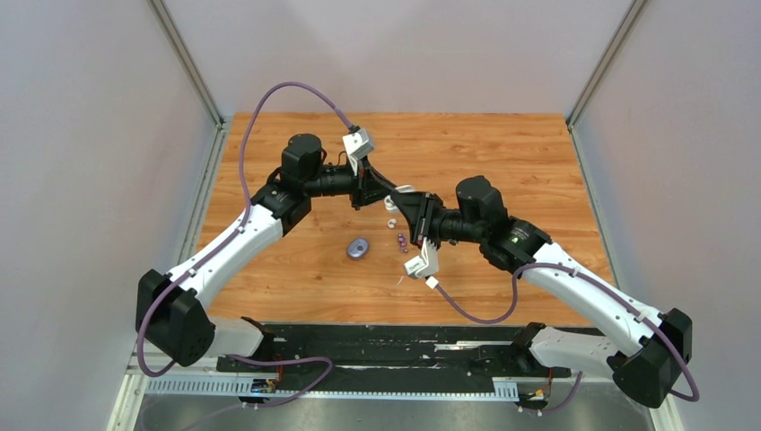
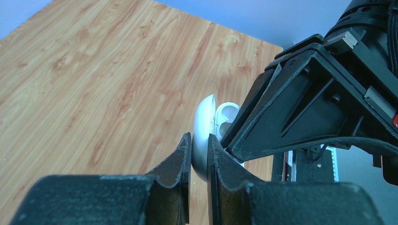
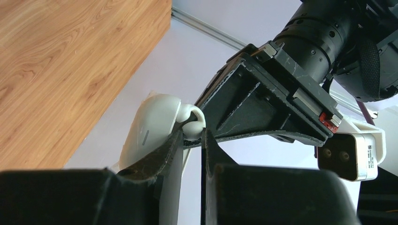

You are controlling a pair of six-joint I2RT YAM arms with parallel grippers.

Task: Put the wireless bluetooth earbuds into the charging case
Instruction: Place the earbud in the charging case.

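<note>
Wood table (image 1: pixel 296 269), grey walls. Left claw (image 2: pixel 199 140) pinches white case (image 2: pixel 204 117) by its lid, held over mid-table, long axis along the fingers, open side twd right claw (image 3: pixel 191 137), which pinches a white earbud (image 3: pixel 187 112) at the case mouth.

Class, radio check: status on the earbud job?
Left gripper shut on open white case. Right gripper holds white earbud at it. Purple case, loose buds lie apart on table.
</note>
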